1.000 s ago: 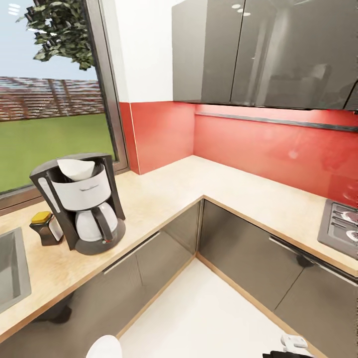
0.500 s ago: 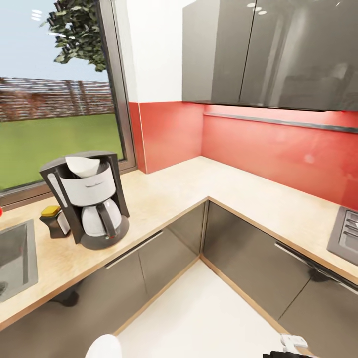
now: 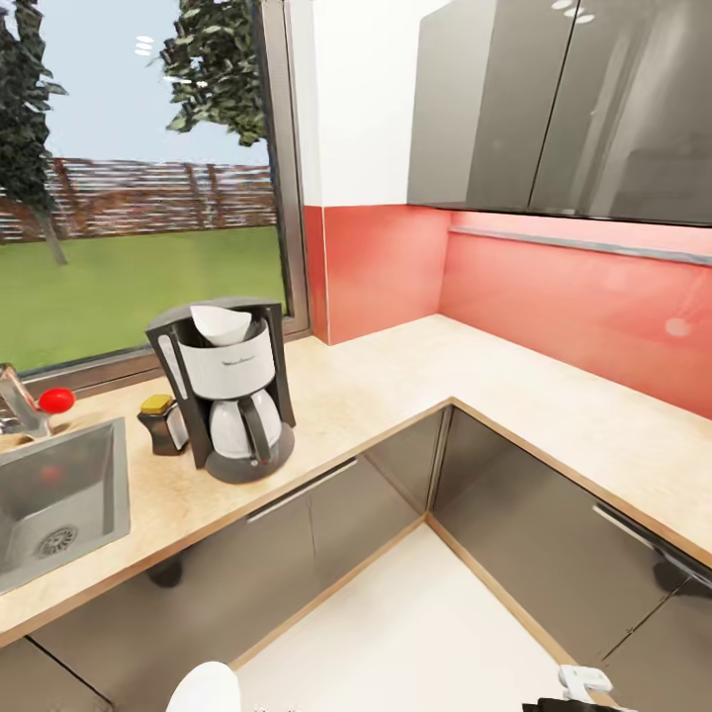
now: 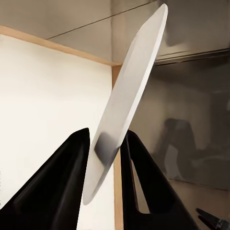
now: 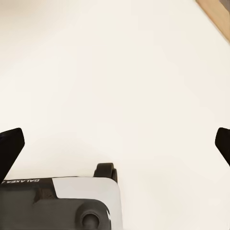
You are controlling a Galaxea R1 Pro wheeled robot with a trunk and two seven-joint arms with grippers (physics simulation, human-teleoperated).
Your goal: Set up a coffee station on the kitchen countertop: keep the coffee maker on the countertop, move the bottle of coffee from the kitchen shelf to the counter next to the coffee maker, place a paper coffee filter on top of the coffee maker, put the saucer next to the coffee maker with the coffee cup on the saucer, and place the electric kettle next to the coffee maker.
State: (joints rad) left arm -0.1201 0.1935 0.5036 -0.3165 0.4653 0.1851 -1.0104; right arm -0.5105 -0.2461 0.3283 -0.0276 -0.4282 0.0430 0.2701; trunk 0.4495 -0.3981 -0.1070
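Taking the coffee maker [image 3: 229,391] as the landmark: to its left a steel sink [image 3: 59,494] is sunk into the surface [image 3: 396,381], with a red-knobbed tap [image 3: 40,403] behind the basin. Just beside the maker's left flank, touching or nearly so, stands the bottle of coffee [image 3: 161,423] with its yellow lid, so that item seems already placed. In the maker's open top sits the white paper coffee filter [image 3: 220,323], cupped in the basket as the task wants. To the maker's right the surface runs bare round the corner under the red backsplash, room enough, I judge, for saucer, cup and kettle.

The left hand [image 4: 106,158] is clamped on the saucer [image 4: 125,98]: its two dark fingers [image 4: 72,167] pinch the rim, with the plate held on edge and tilted, probably for carrying. In the head view, its white rim [image 3: 203,687] shows low, well short of the maker. The right hand [image 5: 115,143] is spread wide over white floor, holding nothing.
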